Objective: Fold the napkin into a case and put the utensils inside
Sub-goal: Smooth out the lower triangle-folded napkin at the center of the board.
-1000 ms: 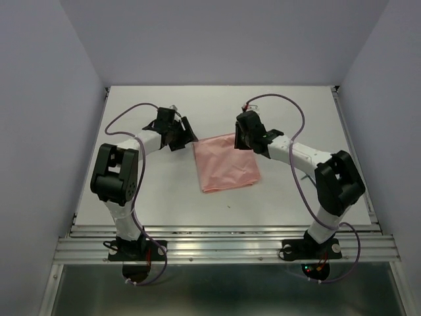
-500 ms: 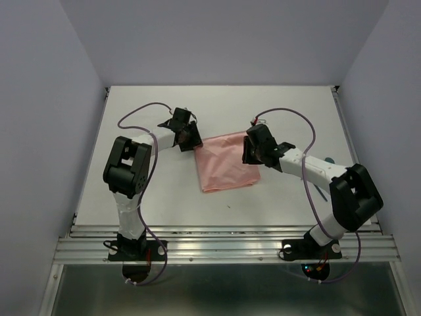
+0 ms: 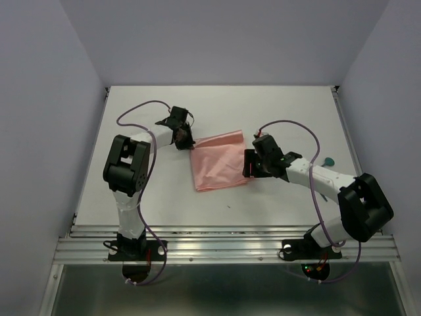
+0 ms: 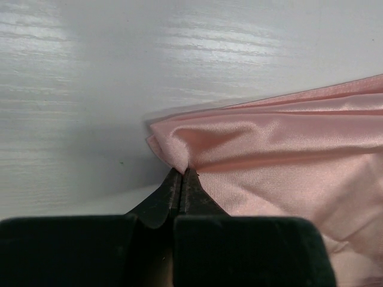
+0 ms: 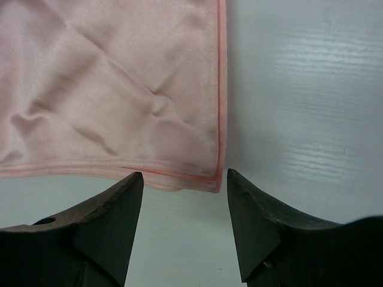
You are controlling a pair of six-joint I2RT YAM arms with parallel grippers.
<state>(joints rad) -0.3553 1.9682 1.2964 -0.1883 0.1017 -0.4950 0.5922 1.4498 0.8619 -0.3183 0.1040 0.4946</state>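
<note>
The napkin [image 3: 220, 161] corner is clenched in the left tool [image 4: 181, 174], likely for folding. The right tool [image 5: 184, 182] is released, jaws spread at another corner, likely to grasp.

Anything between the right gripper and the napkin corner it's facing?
Nothing visible. The right gripper is open, and the napkin corner lies right at the gap between its fingertips, with only bare table beside it.

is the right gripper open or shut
Open: the right gripper shows a wide gap between its fingers, facing the napkin corner.
</note>
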